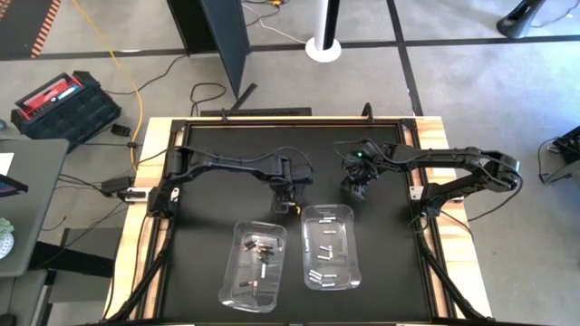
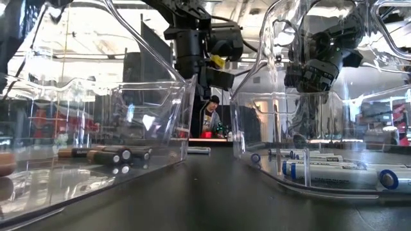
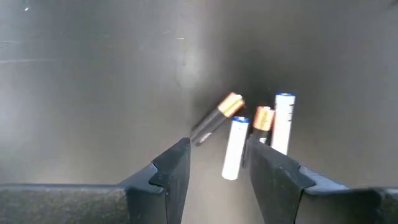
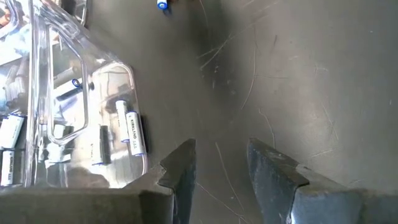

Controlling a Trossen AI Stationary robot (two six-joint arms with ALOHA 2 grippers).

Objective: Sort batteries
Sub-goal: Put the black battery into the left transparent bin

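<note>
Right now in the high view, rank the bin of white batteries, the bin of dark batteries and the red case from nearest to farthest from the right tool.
From the right tool:
1. Bin of white batteries, right beside it.
2. Bin of dark batteries, farther left.
3. Red case, on the floor, far left.

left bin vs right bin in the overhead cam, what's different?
Contents: the left bin holds dark batteries with copper ends; the right bin holds white batteries with blue ends.
Pose: the left bin lies tilted on the mat; the right bin lies nearly square to the table edge.
Nearest arm: the left gripper hovers by the left bin's far corner; the right gripper by the right bin's.
Shared: both are clear plastic.
</note>
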